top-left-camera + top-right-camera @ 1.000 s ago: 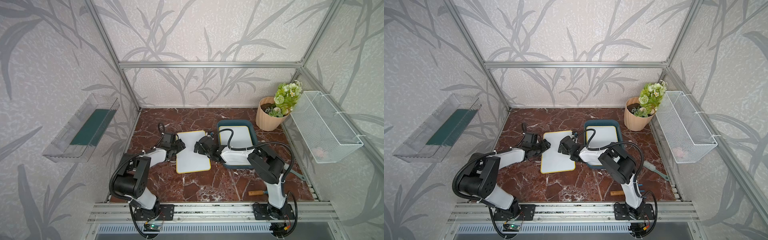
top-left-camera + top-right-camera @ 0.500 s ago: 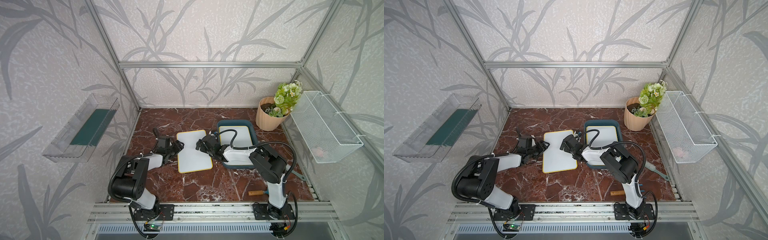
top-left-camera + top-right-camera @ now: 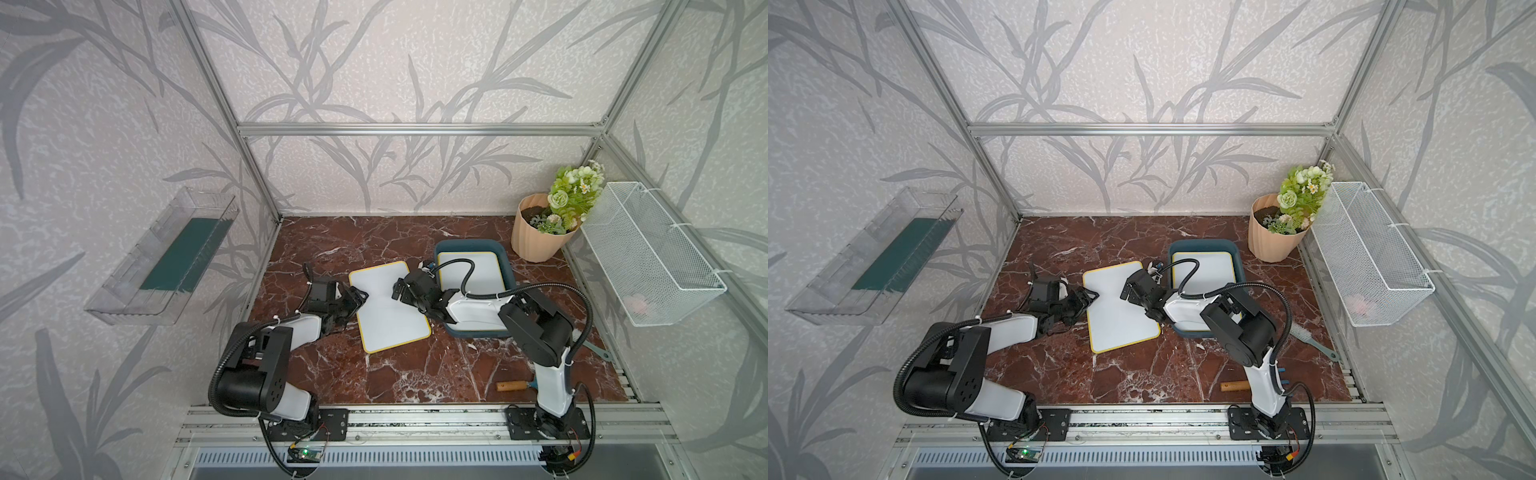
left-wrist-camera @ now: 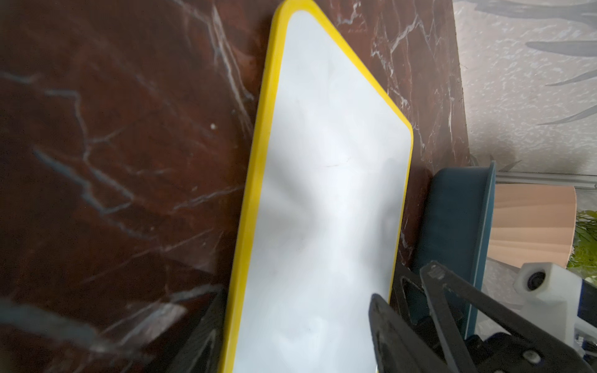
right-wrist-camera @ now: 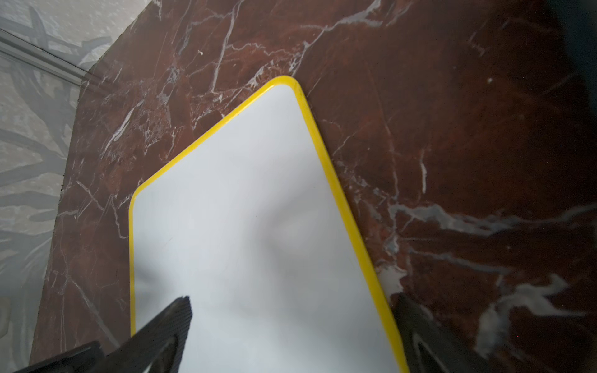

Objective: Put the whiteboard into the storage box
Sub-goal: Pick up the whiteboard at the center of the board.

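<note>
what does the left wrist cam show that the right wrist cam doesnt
Only the left wrist view: the peach flower pot and part of the right arm. Only the right wrist view: a corner of the marble table with a frame rail past it. Both: the teal storage box, the yellow-framed whiteboard lying on that table, plus patterned wall.

Both top views: bright, even, diffuse light; faint soft shadows on the table [image 3: 415,374]. Wrist views: dimmer, darkening toward the corners; whiteboard [image 5: 252,226] carries grey smudged reflections ahead of the right gripper [image 5: 294,306]; its fingers [image 5: 174,323] out of focus, nearby marble blurred.
</note>
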`<action>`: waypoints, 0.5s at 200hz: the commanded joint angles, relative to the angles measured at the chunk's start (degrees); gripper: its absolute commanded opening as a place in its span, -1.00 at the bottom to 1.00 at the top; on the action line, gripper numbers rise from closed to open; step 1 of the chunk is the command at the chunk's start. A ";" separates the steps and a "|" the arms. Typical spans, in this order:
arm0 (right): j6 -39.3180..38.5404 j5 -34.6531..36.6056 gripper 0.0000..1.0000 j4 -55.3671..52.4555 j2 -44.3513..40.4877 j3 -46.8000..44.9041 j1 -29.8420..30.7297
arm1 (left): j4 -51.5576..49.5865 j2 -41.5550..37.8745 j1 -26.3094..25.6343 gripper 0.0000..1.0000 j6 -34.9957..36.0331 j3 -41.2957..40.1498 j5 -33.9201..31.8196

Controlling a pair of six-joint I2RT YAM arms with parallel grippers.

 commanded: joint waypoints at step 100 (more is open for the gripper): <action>5.52 -16.42 0.99 -3.05 5.56 -4.09 3.04 | 5.29 0.21 0.21 0.36 -8.20 -4.73 13.95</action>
